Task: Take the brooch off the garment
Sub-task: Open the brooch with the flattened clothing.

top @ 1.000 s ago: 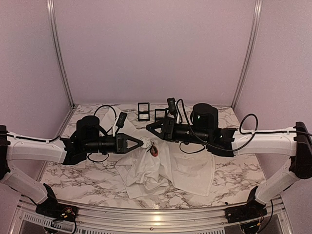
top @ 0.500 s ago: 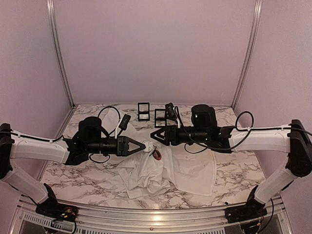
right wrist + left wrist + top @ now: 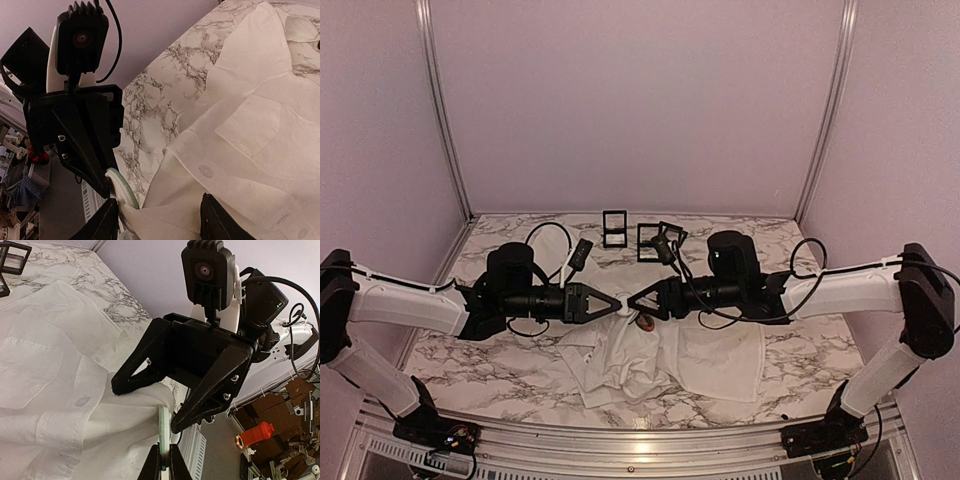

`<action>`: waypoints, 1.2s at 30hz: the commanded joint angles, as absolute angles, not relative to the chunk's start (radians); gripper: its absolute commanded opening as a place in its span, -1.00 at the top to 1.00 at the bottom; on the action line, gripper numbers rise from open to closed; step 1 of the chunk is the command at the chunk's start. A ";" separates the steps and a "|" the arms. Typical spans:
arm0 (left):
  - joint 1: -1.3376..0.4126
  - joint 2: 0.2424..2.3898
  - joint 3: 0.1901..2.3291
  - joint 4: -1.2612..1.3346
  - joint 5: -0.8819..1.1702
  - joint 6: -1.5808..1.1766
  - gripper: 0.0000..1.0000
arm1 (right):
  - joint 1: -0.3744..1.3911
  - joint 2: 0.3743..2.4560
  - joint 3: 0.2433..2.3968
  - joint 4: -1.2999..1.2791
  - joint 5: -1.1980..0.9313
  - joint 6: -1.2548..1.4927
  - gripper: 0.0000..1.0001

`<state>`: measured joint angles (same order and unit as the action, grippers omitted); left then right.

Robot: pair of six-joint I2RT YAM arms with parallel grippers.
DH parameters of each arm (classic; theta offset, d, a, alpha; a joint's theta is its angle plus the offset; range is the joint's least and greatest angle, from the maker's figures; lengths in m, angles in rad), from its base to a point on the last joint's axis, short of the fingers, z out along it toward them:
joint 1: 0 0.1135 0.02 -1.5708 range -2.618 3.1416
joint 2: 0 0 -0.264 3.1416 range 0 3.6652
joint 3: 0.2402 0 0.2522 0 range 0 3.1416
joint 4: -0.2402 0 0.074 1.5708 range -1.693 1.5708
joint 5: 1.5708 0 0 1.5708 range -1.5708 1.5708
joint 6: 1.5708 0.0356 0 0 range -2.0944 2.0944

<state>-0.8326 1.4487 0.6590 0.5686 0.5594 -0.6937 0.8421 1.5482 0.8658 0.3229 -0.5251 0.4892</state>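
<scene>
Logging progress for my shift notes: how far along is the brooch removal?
Done: the left hand pinches a fold of the garment, lifting it beside the brooch. In hand: the right hand, jaws open, faces that spot, gripping nothing. Left: seize the brooch and pull it off the cloth.

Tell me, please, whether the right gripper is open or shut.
Open. In both wrist views the fingers of the right gripper stand well apart, straddling a raised fold of the garment.

The left gripper (image 3: 617, 306) pinches a raised peak of the garment (image 3: 710, 360), tip to tip with the right gripper (image 3: 633, 300); the brooch (image 3: 645, 321) hangs just beneath the right jaws.
</scene>
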 commanded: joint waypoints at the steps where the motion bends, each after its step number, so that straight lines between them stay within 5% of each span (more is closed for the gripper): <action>1: -0.834 1.469 0.685 0.631 0.546 -0.699 1.00 | 0.844 1.537 0.834 0.347 -0.561 0.486 -0.09; 36: -0.861 1.421 0.684 0.619 0.464 -0.506 1.00 | 0.816 1.611 0.777 0.635 -0.696 0.770 0.21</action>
